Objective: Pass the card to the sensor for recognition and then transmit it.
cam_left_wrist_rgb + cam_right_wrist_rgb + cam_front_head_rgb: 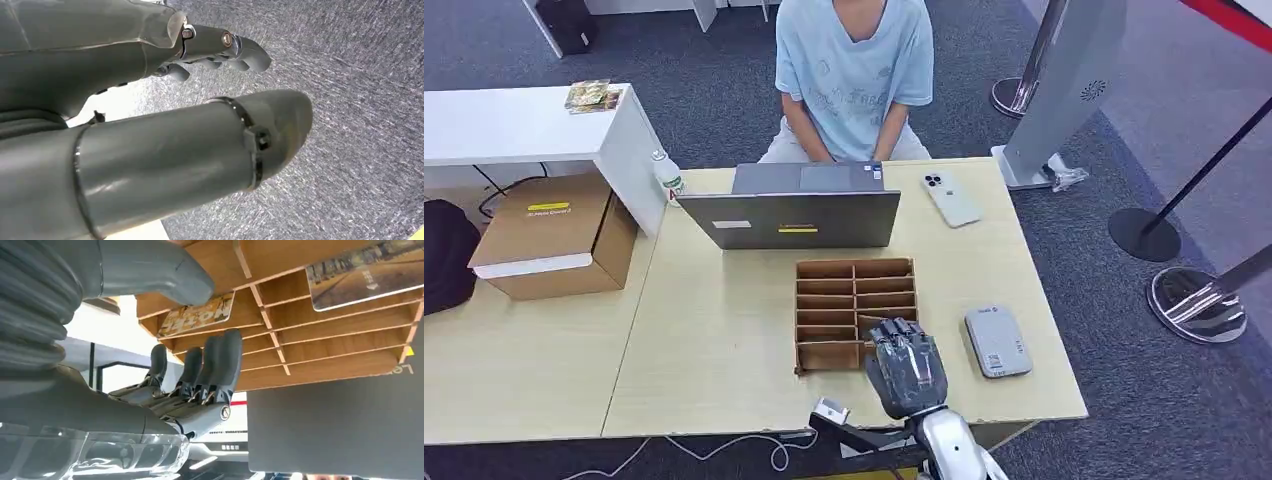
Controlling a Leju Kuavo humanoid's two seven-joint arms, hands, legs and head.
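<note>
Two cards in wooden organizer.

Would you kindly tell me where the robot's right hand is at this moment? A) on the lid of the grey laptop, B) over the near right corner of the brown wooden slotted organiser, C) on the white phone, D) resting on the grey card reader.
B: in the head view the right hand sits at the near right corner of the brown wooden slotted organiser, apart from the flat grey card reader to its right.

light wooden table with laptop, phone, slotted wooden rack, grey sensor, bottle
</note>
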